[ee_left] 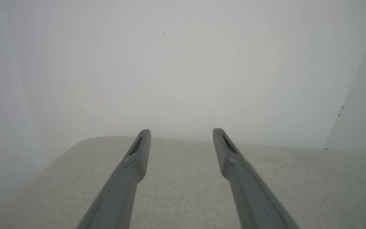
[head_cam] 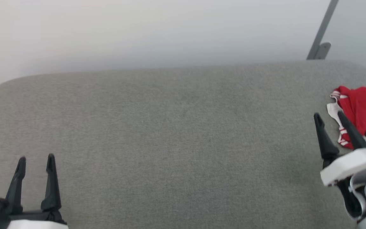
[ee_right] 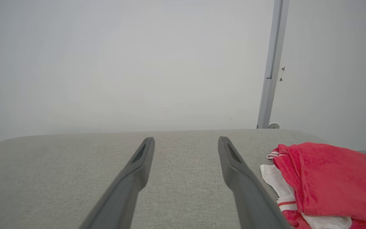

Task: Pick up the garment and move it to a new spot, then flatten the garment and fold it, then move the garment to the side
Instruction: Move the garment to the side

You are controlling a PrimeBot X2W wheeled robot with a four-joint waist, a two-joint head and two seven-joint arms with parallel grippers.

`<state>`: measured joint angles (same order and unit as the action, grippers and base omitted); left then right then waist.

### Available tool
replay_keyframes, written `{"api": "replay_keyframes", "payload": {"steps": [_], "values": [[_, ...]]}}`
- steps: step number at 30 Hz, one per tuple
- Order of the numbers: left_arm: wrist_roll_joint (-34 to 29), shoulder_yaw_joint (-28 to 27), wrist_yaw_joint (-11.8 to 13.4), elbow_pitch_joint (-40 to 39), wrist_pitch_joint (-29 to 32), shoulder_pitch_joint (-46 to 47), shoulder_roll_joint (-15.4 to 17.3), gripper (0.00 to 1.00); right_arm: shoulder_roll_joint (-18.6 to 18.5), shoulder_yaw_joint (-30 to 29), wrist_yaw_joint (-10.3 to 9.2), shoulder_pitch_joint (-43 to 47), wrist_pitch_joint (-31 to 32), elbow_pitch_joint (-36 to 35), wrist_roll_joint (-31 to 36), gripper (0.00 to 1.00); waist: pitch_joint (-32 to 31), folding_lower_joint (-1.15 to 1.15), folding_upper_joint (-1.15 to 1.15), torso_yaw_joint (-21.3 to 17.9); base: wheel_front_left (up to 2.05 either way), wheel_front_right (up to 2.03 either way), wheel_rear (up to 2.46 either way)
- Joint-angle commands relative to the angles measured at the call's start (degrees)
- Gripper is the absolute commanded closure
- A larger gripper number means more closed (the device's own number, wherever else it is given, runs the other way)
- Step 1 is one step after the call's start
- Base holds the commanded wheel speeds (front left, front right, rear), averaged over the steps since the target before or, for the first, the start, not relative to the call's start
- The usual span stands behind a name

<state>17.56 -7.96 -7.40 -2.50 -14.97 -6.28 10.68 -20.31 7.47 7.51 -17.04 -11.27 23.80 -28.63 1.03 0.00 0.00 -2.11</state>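
Red cloth, the garment, lies folded at the right edge of the grey fabric-covered table, its white striped cuffs turned toward the table's middle. The right gripper hovers over the table's right side just beside the garment, its 2 fingers spread and holding nothing. The left gripper is at the table's near left, well apart from the garment, likewise spread and empty.
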Motion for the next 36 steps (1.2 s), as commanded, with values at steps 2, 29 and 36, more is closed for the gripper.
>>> {"api": "replay_keyframes", "payload": {"steps": [2, 29, 36], "values": [[0.1, -0.6, -0.1, -0.2, -0.3, -1.6, -0.4, 0.0, 0.8, -0.6, -0.05, 2.5, -0.9, -1.1, -0.1, 0.0, -1.6, 0.0, 0.0, 1.4, 0.0, 0.0, 0.0], [0.9, 2.0, -0.1, 3.2, -0.3, -10.4, 0.0, 0.0, 10.8, -6.8, -0.05, 22.8, -3.9, -13.2, 8.6, 0.0, -6.7, 0.0, 0.0, 2.1, 0.0, 0.0, 0.0], [1.2, 2.2, -0.1, 4.1, -0.3, -10.0, -0.3, 0.0, 11.9, -6.8, -0.05, 23.9, -3.9, -14.7, 9.6, 0.0, -6.8, 0.0, 0.0, 1.7, 0.0, 0.0, 0.0]]}}
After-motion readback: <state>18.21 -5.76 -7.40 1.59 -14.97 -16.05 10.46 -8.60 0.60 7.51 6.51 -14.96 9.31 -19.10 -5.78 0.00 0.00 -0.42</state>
